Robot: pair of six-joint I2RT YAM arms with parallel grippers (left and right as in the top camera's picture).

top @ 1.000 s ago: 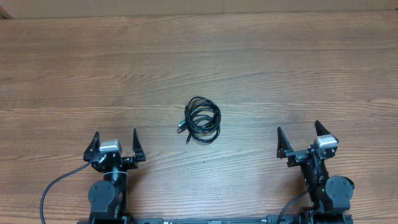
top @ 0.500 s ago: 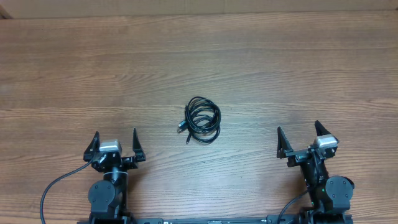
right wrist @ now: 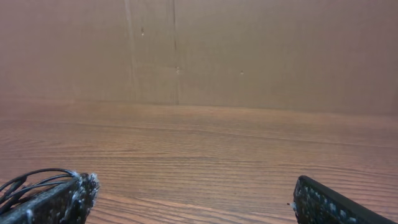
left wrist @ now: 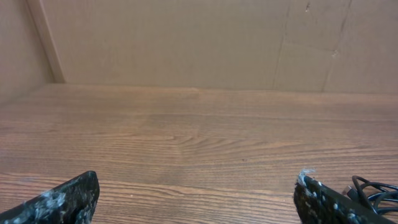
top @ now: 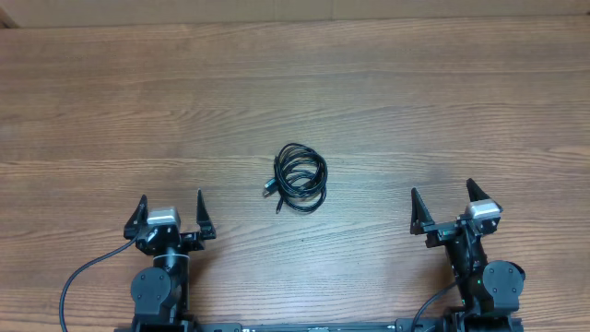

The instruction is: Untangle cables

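Left arm (top: 159, 281) and right arm (top: 487, 277) folded at the near edge of the table (top: 295, 83).

The left arm sits at the table's near-left edge. The left pincer (top: 171, 197) points toward the table's far edge, jaws spread wide with nothing between them. The right arm sits at the table's near-right edge, angled slightly toward the table's middle. The right pincer (top: 442, 188) is likewise spread wide and holds nothing. In each wrist view the dark fingers (left wrist: 62, 200) show only as tips in the lower corners, high over the table, their inner faces flecked with white.
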